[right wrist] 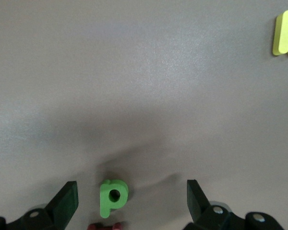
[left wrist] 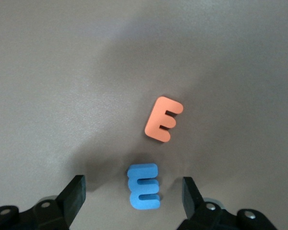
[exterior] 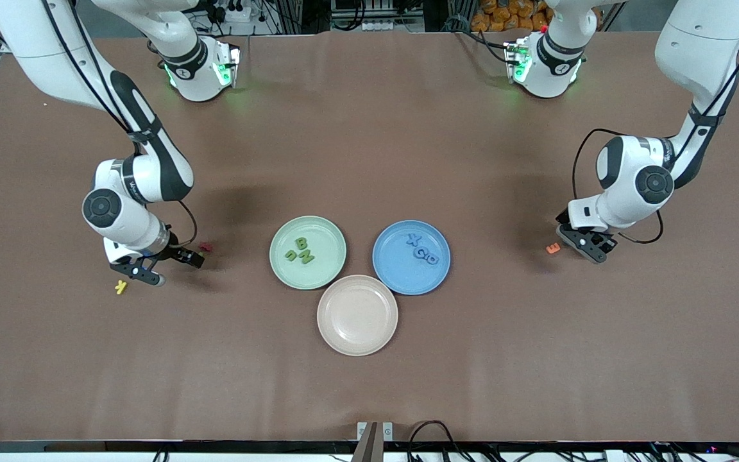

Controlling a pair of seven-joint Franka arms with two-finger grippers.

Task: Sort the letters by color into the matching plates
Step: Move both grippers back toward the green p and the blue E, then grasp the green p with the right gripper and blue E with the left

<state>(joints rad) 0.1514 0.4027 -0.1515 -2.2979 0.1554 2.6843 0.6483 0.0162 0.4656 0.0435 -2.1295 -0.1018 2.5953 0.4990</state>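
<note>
Hovering low with both grippers spread, we have the blue E (left wrist: 143, 186) on the table between the left gripper (left wrist: 133, 196) fingers, and the green p (right wrist: 112, 196) between the right gripper (right wrist: 132, 201) fingers.

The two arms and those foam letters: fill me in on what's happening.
Color sorting is under way. The green plate holds three green letters, the blue plate three blue letters. The left gripper is open around a blue E, beside an orange E. The right gripper is open around a green p. The beige plate holds nothing.
</note>
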